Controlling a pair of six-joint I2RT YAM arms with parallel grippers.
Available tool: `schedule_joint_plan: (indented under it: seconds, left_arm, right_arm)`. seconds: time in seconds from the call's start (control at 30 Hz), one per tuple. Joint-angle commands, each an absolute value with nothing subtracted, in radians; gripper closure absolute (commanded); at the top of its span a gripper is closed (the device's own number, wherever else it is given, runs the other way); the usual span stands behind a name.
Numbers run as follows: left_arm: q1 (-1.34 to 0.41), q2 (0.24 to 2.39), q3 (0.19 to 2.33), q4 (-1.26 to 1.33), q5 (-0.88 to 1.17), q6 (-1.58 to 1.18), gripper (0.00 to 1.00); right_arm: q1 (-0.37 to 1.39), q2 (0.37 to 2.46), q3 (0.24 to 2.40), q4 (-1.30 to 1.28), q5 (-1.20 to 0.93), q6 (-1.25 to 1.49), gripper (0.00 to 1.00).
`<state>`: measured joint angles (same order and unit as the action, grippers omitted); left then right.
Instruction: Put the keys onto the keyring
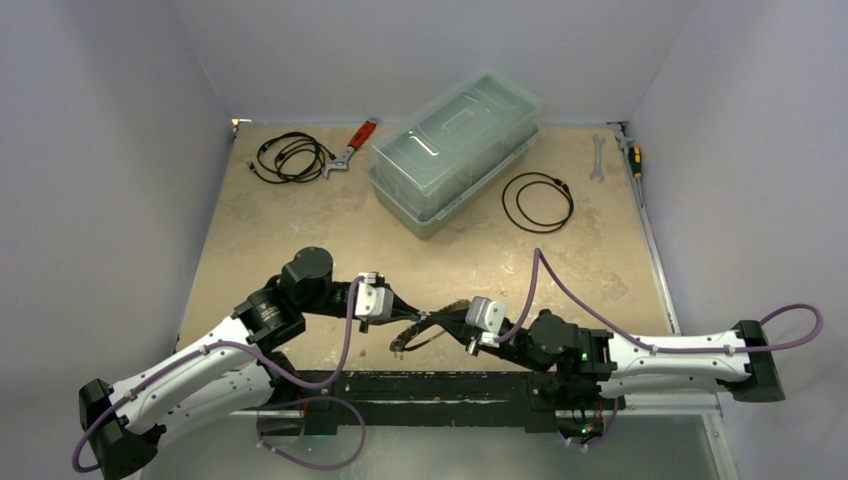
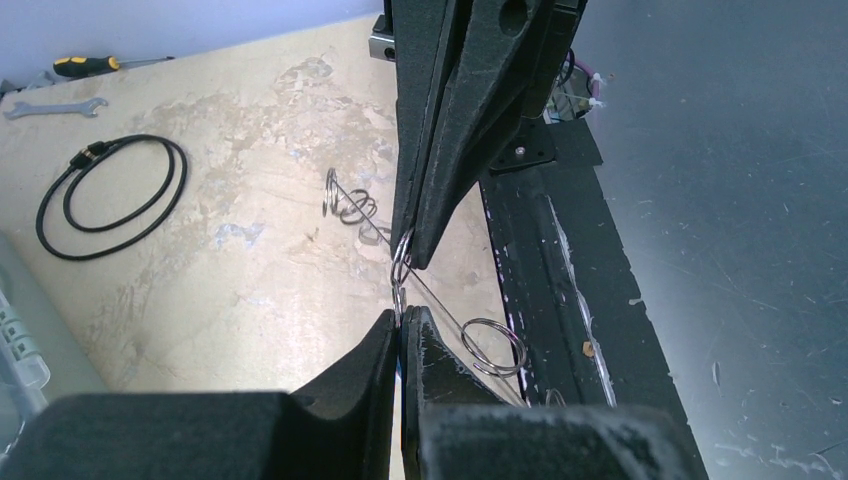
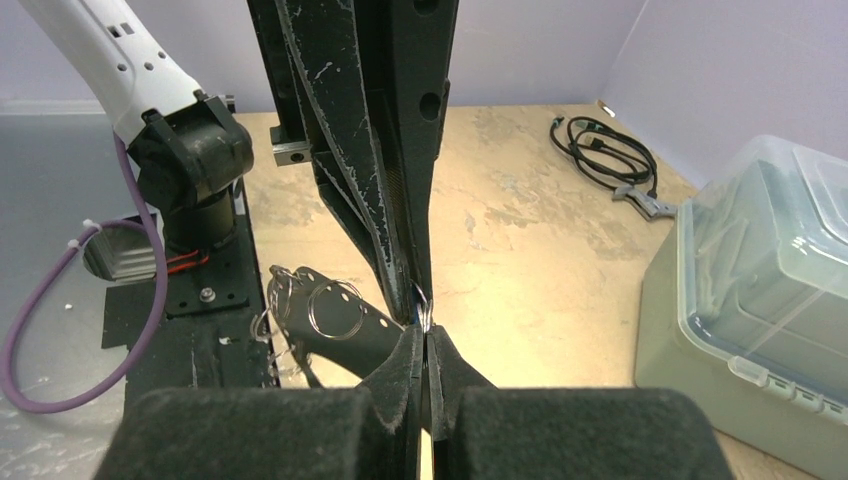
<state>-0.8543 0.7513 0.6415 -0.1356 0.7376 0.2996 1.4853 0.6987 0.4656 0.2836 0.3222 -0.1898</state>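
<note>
Left end effector (image 2: 400, 322) and right end effector (image 3: 426, 338) both pinched shut tip-to-tip on the wire keyring (image 2: 440, 300), well above the bench (image 1: 300, 230) near its front edge, small loops strung on it

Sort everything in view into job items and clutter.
Job: keyring with its small rings, pinched between the left fingers and right fingers; keys too small to pick out.
Lying about: red-handled wrench, black cable coil, second cable coil, clear lidded box, spanner, screwdriver.
</note>
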Motion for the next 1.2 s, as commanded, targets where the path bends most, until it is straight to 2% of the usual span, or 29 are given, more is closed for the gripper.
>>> schedule_joint_plan:
  seconds: [0.0, 0.03, 0.07, 0.2, 0.23, 0.3, 0.5, 0.7, 1.03, 1.17]
  left_arm:
    - [-0.848, 0.755, 0.653, -0.117, 0.713, 0.318, 1.00]
    - [-0.847, 0.755, 0.653, -0.117, 0.712, 0.317, 0.97]
    - [-0.848, 0.751, 0.653, -0.117, 0.712, 0.316, 0.87]
    - [-0.848, 0.706, 0.650, -0.123, 0.684, 0.330, 0.40]
    - [-0.847, 0.692, 0.649, -0.128, 0.663, 0.334, 0.33]
    - [-0.848, 0.674, 0.650, -0.141, 0.618, 0.341, 0.25]
    - [-0.848, 0.710, 0.687, -0.174, 0.529, 0.292, 0.18]
    - [-0.847, 0.667, 0.637, -0.039, 0.468, 0.023, 0.08]
    - [-0.847, 0.613, 0.586, 0.020, 0.176, -0.421, 0.02]
    - [-0.848, 0.621, 0.592, 0.002, 0.101, -0.465, 0.01]
  right_arm:
    - [1.490, 0.700, 0.464, 0.338, 0.321, -0.172, 1.00]
    - [1.490, 0.703, 0.466, 0.341, 0.325, -0.174, 1.00]
    - [1.490, 0.707, 0.467, 0.343, 0.332, -0.176, 1.00]
    - [1.489, 0.714, 0.472, 0.345, 0.374, -0.179, 1.00]
    - [1.490, 0.715, 0.472, 0.344, 0.386, -0.177, 1.00]
    - [1.490, 0.720, 0.474, 0.340, 0.409, -0.167, 1.00]
    - [1.490, 0.749, 0.494, 0.307, 0.464, -0.137, 1.00]
    - [1.489, 0.741, 0.516, 0.276, 0.519, -0.120, 1.00]
    - [1.490, 0.830, 0.581, 0.273, 0.671, -0.066, 1.00]
    - [1.489, 0.898, 0.631, 0.240, 0.732, -0.044, 1.00]
